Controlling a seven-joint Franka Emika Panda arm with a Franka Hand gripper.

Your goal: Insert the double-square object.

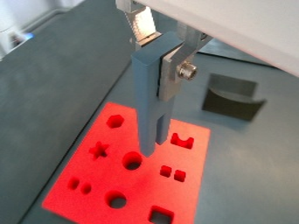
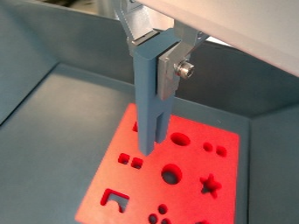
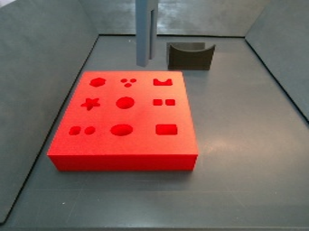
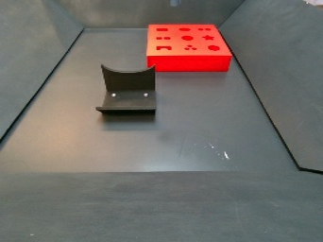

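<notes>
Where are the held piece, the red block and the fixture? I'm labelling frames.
Held piece [image 1: 149, 96], wrist view, its shaft below the end effector [image 1: 160, 42].
Red block [image 3: 126, 126], side view, its bare top face.
Fixture [image 4: 127, 92], side view, its curved upright wall.

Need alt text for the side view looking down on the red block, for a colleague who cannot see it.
A long blue-grey piece hangs upright above the far edge of the red block, whose top carries rows of shaped holes. The gripper is out of frame above. The dark fixture stands on the grey floor behind the block.
</notes>
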